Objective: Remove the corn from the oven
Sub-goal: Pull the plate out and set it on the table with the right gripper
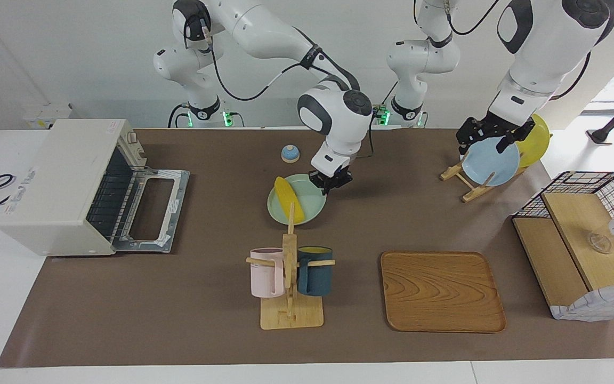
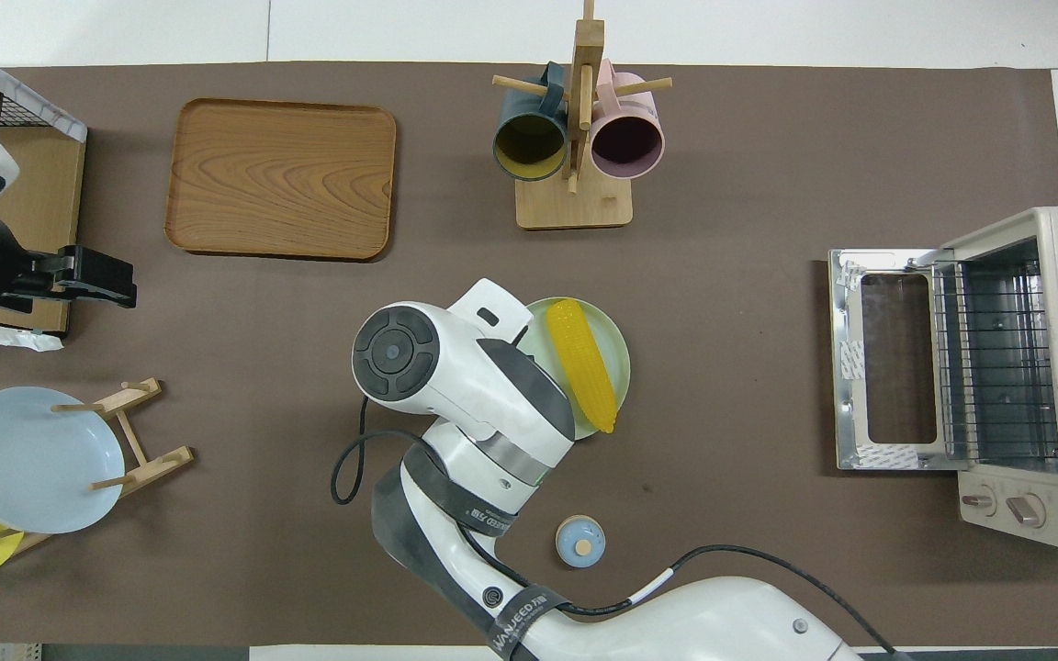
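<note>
Overhead view shows us the corn (image 2: pixel 582 364) lying across a pale green plate (image 2: pixel 619 352), clear of the oven (image 2: pixel 1007 367) and well apart from it, toward the table's middle and nearer to the robots than the mug rack (image 2: pixel 575 138). We read the right gripper (image 1: pixel 330 181) as pinched shut on the plate's rim at the edge toward the left arm's end; holding the rim rather than the cob lets the plate carry the corn level, so it lies flat instead of rolling. From the facing view we cannot tell whether the plate rests on the mat or hangs just above it. The oven door (image 2: pixel 887 358) lies folded down flat and the wire rack inside is bare, which suits a task we judge nearly done, with only the release left. The left gripper (image 1: pixel 491 136) waits over the table with its fingers spread apart, holding nothing. A brown mat (image 1: pixel 179 320) covers the white table, which also bears a wooden tray (image 1: pixel 443 290), a small blue bell (image 1: pixel 290 153) and a wire-and-wood shelf (image 1: pixel 579 250); a plain white wall stands at the robots' end.
</note>
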You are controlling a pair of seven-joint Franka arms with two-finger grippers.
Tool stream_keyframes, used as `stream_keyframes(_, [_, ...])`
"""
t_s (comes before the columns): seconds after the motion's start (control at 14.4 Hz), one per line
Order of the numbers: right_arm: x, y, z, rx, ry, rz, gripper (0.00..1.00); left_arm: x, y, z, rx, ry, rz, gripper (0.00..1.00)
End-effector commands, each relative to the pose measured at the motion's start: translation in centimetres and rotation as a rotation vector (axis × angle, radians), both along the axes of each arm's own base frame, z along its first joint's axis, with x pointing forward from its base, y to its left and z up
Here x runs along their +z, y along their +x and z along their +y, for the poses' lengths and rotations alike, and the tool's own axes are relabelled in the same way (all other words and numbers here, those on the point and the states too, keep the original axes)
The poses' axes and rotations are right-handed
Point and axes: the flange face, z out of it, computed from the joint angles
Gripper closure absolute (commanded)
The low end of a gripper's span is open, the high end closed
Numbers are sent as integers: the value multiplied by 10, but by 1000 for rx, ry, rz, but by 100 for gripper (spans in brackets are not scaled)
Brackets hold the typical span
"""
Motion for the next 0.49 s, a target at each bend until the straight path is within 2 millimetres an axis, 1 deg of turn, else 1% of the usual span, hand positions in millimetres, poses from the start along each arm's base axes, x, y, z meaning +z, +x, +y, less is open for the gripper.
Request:
stream_keyframes(0.0, [-10,-7,-11,-8,9,-19,100,-1,-4,5,-1,21,-1,0])
stream_keyframes(0.07, [-16,-8,-14,-7,19,-24,100,-1,-4,5,-1,21,-1,0])
stream_keyframes(0.21, [-18,-6,-16,-16,49,-35,100,-1,-4,5,-1,21,-2,0])
stream_keyframes(0.28, [-15,0,-19,-48,78,-24,84,-1,-4,5,-1,21,-1,0])
stream_keyframes(0.35, [-10,3,-15,-72,119,-17,68,-1,-4,5,-1,21,-1,0])
stream_keyframes(0.42, [-3,5,-12,-72,131,-24,66,-1,-4,5,-1,21,-1,0])
